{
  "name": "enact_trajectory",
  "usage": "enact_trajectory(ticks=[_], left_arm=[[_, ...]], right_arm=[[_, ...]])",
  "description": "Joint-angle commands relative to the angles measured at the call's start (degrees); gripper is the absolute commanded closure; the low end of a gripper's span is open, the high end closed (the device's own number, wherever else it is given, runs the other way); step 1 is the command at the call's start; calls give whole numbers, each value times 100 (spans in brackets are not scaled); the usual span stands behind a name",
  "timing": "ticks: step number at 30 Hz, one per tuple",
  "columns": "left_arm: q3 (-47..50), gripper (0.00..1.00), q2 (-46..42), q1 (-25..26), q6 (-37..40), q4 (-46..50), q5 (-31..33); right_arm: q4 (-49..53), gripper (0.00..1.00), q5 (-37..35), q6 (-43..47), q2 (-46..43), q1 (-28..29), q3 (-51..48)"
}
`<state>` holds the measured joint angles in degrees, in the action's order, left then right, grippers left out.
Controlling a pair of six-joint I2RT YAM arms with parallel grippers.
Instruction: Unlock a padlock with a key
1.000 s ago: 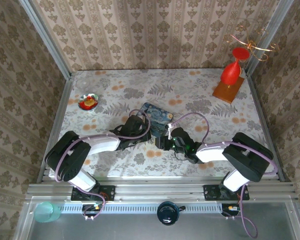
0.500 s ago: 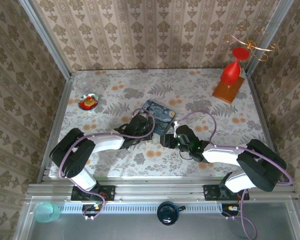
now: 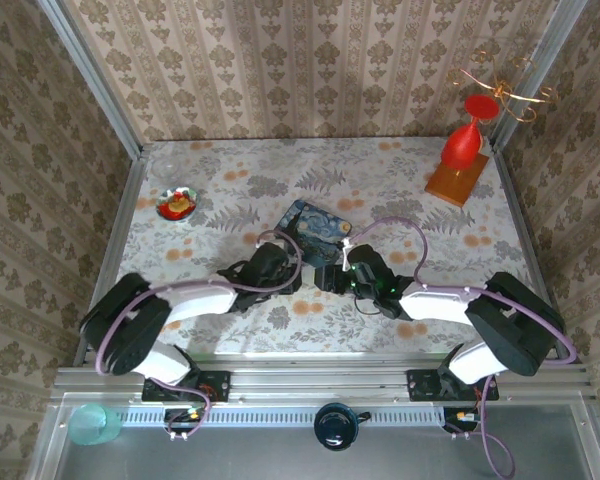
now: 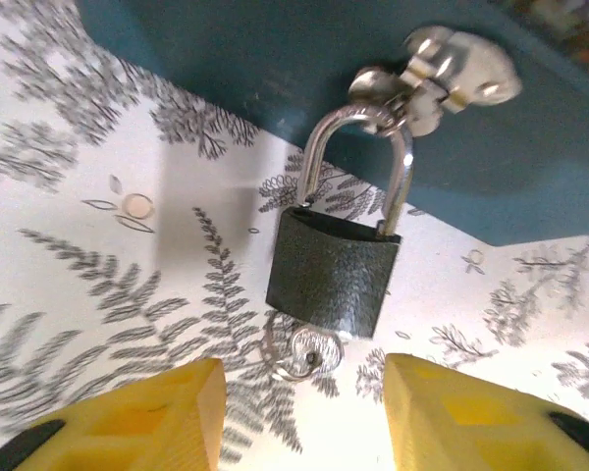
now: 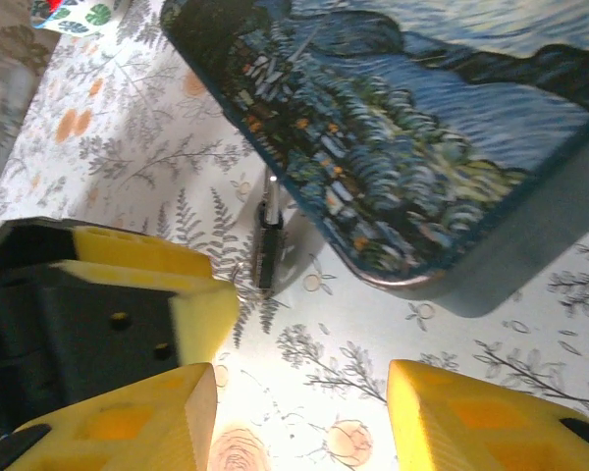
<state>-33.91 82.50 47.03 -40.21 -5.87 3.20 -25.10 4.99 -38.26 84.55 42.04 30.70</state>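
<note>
Both the left hand [image 4: 302, 407] and right hand [image 5: 299, 392] are gaping empty. The padlock [image 4: 334, 280] is lying mid-frame before the left one, long axis pointing away, key [image 4: 299, 353] nearest.

You can see the left gripper [image 3: 292, 268] and the right gripper [image 3: 324, 276] close together, just at 6 o'clock from the blue tin [image 3: 315, 226]. A red vase [image 3: 460, 146] stands at 2 o'clock.

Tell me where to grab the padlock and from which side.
Probably take the padlock by its dark body, pinched across its two side edges, coming from the key end. The shackle is hooked through the clasp of the tin, so only the body lies free.
</note>
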Motion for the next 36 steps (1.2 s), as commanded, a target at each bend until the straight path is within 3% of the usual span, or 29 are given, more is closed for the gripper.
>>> enact_trajectory(ticks=[1, 4, 16, 28, 36], left_arm=[[252, 49, -736, -151, 337, 89, 228], [540, 44, -1373, -388, 597, 41, 205], [1414, 36, -3029, -2259, 1465, -136, -1091], [2003, 32, -3723, -2671, 1375, -283, -1555], [1981, 31, -3687, -2793, 1258, -395, -1562]], right_arm=[[-253, 50, 267, -189, 169, 26, 162], [-240, 50, 142, -336, 310, 95, 264], [219, 51, -700, -910, 1090, 394, 929], [808, 53, -895, -727, 2011, 393, 1841], [921, 65, -1115, -719, 2144, 319, 1914]])
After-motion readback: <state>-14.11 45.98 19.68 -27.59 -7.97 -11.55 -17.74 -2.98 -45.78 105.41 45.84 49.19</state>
